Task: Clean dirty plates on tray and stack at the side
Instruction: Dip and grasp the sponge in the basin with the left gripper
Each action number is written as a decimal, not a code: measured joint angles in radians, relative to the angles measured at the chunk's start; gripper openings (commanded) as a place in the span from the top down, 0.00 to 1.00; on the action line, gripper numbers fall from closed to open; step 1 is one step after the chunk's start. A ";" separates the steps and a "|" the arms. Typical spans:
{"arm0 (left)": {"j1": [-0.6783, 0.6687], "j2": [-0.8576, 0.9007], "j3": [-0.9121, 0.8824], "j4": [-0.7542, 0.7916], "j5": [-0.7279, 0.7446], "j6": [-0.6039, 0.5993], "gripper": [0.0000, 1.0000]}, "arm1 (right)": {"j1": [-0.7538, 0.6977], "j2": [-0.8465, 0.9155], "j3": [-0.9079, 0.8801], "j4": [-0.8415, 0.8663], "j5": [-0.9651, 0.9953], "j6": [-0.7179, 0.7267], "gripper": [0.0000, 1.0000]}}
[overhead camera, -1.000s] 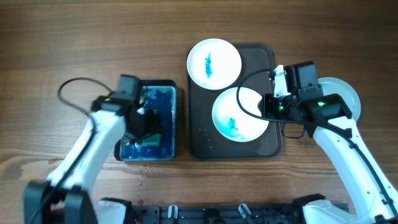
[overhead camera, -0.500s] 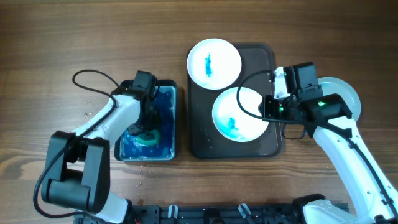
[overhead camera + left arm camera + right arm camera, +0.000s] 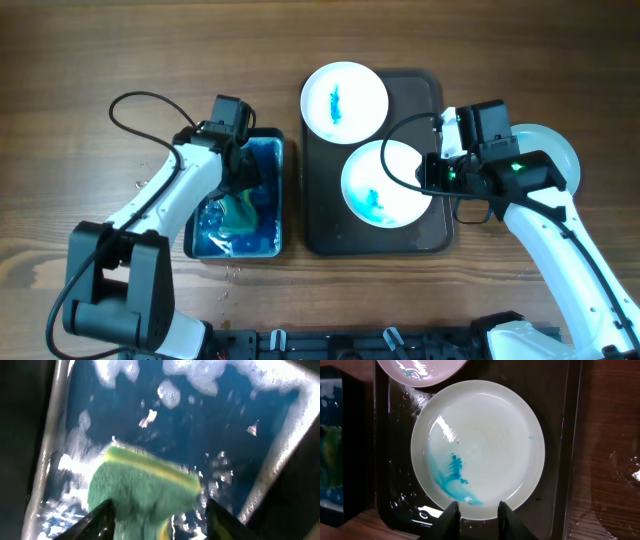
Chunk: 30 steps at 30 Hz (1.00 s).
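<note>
The dark tray [image 3: 320, 215] holds a white plate [image 3: 385, 183] with a teal smear. A second smeared plate [image 3: 344, 102] overhangs the tray's far left corner. A pale-blue plate [image 3: 556, 146] lies on the table to the right, partly under my right arm. My right gripper [image 3: 432, 172] hovers over the middle plate's [image 3: 480, 445] right rim, its fingers [image 3: 453, 516] apart with nothing clamped. My left gripper [image 3: 240, 193] is down in the blue basin [image 3: 281, 200], open around a green sponge [image 3: 140, 487] that touches one finger only.
The basin [image 3: 47, 455] holds blue soapy water with foam. Water drops lie on the wood near its front edge [image 3: 232, 272]. A black cable [image 3: 135, 100] loops off my left arm. The tray's right rim [image 3: 565, 460] runs close to my right fingers.
My left arm has shifted within the basin, and its jaws have partly closed around the sponge, which now stands taller. The right arm and plates have not moved.
</note>
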 measured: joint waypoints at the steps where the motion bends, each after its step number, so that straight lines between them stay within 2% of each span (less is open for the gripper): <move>1: 0.000 0.006 -0.019 0.027 -0.007 0.000 0.96 | 0.000 0.000 0.000 -0.001 0.000 0.000 0.74; 7: 0.000 0.044 -0.063 0.106 -0.037 0.020 0.94 | 0.000 0.000 0.000 -0.003 0.000 0.000 0.74; 8: 0.000 0.044 -0.062 0.102 -0.037 0.029 0.76 | 0.000 0.000 0.000 -0.003 0.000 0.000 0.74; 9: 0.000 0.044 -0.053 0.089 -0.037 0.041 0.45 | 0.000 0.000 0.000 -0.003 0.000 0.000 0.74; 10: 0.000 0.047 -0.036 0.061 -0.036 0.051 0.37 | 0.000 0.000 0.000 -0.003 0.000 0.000 0.74; 11: 0.000 0.049 -0.021 0.041 -0.032 0.058 0.33 | 0.000 0.000 0.000 -0.004 0.000 0.000 0.74; 15: -0.003 0.050 0.098 -0.108 -0.025 0.072 0.22 | 0.000 0.000 0.000 -0.010 0.000 0.000 0.74; 17: -0.003 0.048 0.155 -0.180 -0.016 0.076 0.23 | 0.000 0.000 0.000 -0.011 0.000 0.000 0.74; 21: -0.003 0.029 0.191 -0.289 0.037 0.079 0.48 | 0.000 0.000 0.000 -0.010 0.000 0.000 0.73; 25: -0.003 0.028 0.155 -0.357 0.095 0.082 0.50 | 0.000 0.000 0.000 -0.010 0.000 0.000 0.73; 26: -0.003 0.028 0.137 -0.357 0.108 0.082 0.53 | 0.000 0.000 0.000 -0.011 0.000 0.000 0.73; 28: -0.004 0.028 0.087 -0.340 0.130 0.077 0.64 | 0.000 0.000 0.000 -0.011 0.000 0.000 0.73; 30: -0.005 0.023 0.012 -0.253 0.142 0.063 0.83 | 0.000 0.000 0.000 -0.011 0.000 0.000 0.73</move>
